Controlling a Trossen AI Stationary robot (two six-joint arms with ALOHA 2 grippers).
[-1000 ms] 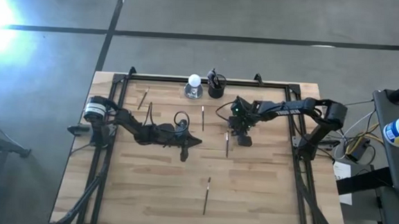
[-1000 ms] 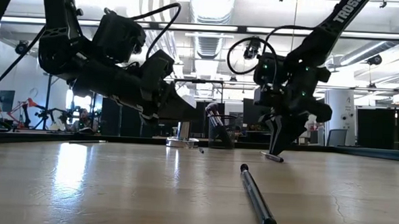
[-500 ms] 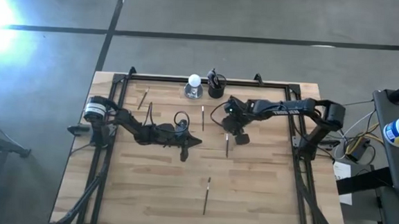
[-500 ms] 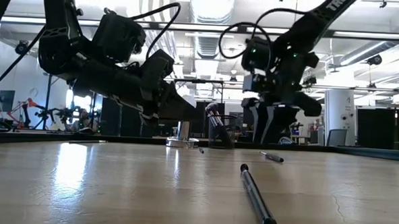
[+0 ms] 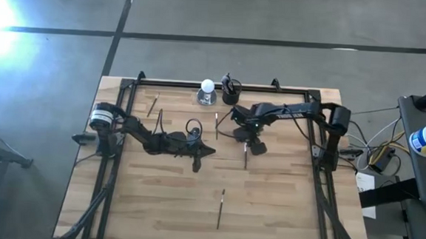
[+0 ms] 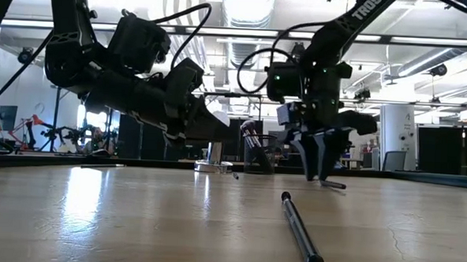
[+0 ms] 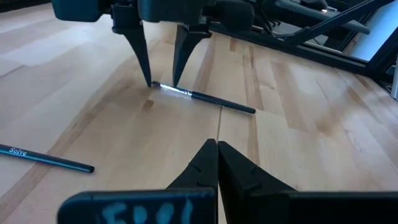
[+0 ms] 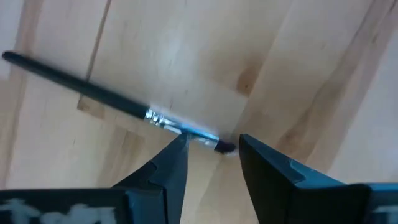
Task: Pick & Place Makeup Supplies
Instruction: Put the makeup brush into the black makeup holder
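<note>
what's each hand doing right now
Left hand: closed, holding nothing.
Right hand: open, fingertips straddling the brush tip on the table, not gripping it.

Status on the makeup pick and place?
Done: some brushes already stand in the small black cup. In hand: open right gripper straddles the tip of a thin dark silver-ferruled brush lying on the wooden table. Left: several loose brushes; left gripper idles shut.

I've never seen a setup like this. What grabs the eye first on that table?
Probably the right pincer, near the middle of the wooden table, its two dark tips spread open astride the silver-banded end of a thin makeup brush lying flat. The left pincer hangs shut close by, pointing at that brush. At the far edge, a white ball stands beside a small black cup holding more brushes.
</note>
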